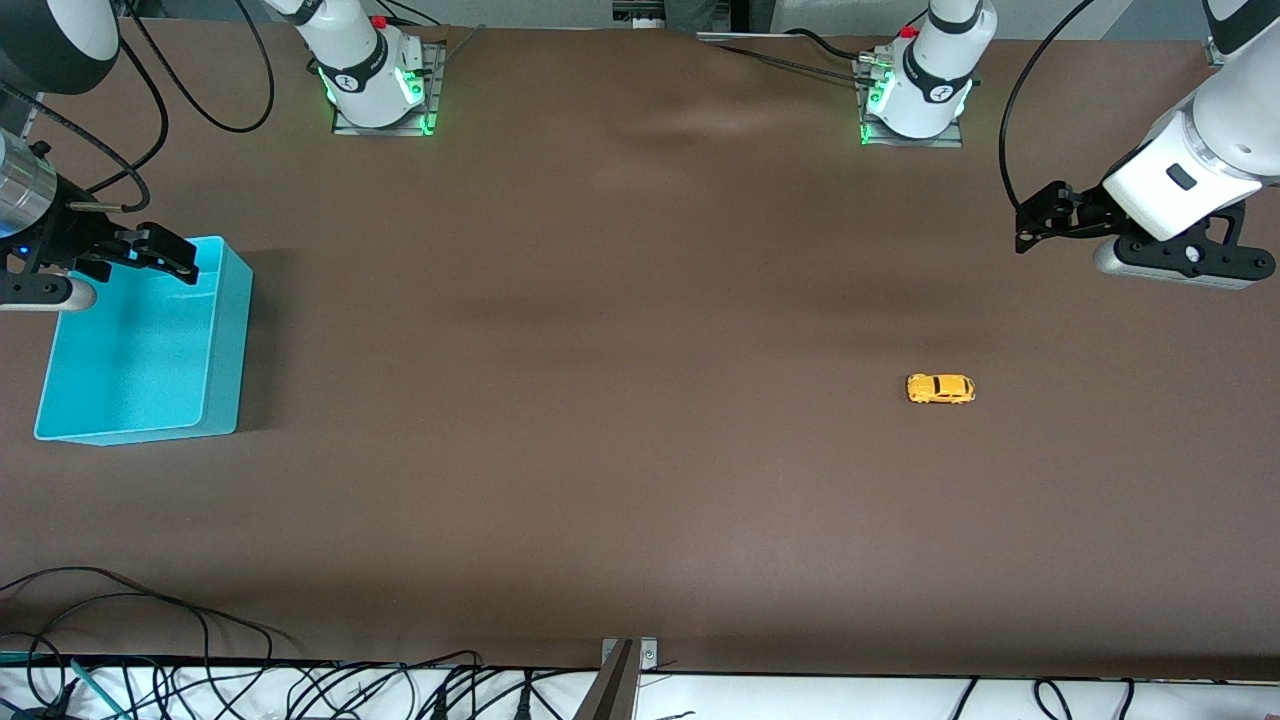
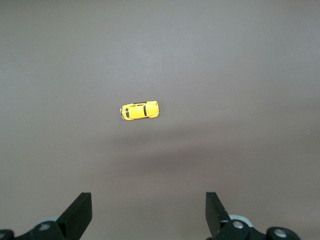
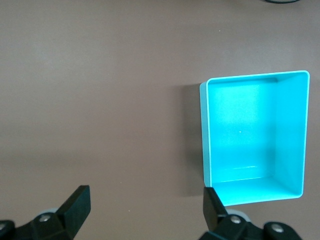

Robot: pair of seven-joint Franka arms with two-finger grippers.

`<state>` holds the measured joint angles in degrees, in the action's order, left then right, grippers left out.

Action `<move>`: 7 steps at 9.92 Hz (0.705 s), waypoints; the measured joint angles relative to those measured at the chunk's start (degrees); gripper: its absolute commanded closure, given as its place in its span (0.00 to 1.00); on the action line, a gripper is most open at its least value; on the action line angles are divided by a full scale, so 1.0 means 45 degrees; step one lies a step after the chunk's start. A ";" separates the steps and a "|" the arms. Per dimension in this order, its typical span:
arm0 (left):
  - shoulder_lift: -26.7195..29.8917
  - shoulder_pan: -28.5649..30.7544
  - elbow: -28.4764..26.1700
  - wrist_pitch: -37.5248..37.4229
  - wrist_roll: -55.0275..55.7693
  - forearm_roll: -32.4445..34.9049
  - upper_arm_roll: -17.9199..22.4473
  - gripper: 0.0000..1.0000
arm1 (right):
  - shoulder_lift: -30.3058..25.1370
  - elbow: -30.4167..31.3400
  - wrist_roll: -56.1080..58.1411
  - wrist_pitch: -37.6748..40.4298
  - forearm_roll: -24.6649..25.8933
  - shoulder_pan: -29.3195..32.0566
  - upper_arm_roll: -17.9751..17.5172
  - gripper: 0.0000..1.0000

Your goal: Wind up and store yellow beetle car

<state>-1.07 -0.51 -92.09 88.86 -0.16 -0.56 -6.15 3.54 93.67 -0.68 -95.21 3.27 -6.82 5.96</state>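
Everywhere, a big brown table [image 1: 620, 330], flat and plain, with soft light and dark patches. Along the edge nearest the front camera, a white strip with lots of black cables [image 1: 300, 685] in a tangle. At the top of the front view, two white arm bases with green lights, bolted down on metal plates.

Down on the table, toward the left arm's end: the yellow beetle car [image 1: 940, 389], tiny, on its wheels, all alone. Up in the air above the brown top near there, the left gripper [image 1: 1040, 215], fingers spread wide, nothing between them. Below and ahead of it in the left wrist view, the car [image 2: 139, 110], well apart from the black fingertips [image 2: 80, 212]. Nothing in the way between gripper and car, only bare brown top.

Toward the right arm's end: a turquoise bin [image 1: 222, 345], open on top. High above the table beside the bin, the right gripper [image 1: 165, 255], fingers wide too, holding nothing. In the right wrist view, the bin [image 3: 302, 135] just by one fingertip [image 3: 212, 205].
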 measured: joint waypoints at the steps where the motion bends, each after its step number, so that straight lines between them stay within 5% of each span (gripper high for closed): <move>1: 0.0000 0.0001 0.0000 -0.0003 0.0000 0.0000 0.0000 0.00 | 0.0000 0.0000 -0.0005 0.0000 -0.0003 0.0000 0.0000 0.00; 7: 0.0000 0.0006 0.0000 -0.0035 0.0000 0.0000 0.0012 0.00 | 0.0000 0.0001 -0.0085 -0.0002 -0.0284 0.0012 0.0018 0.00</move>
<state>-1.07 -0.48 -92.09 88.70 -0.16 -0.56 -6.10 3.54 93.67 -1.06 -95.22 2.00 -6.77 6.04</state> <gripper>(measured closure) 0.000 0.000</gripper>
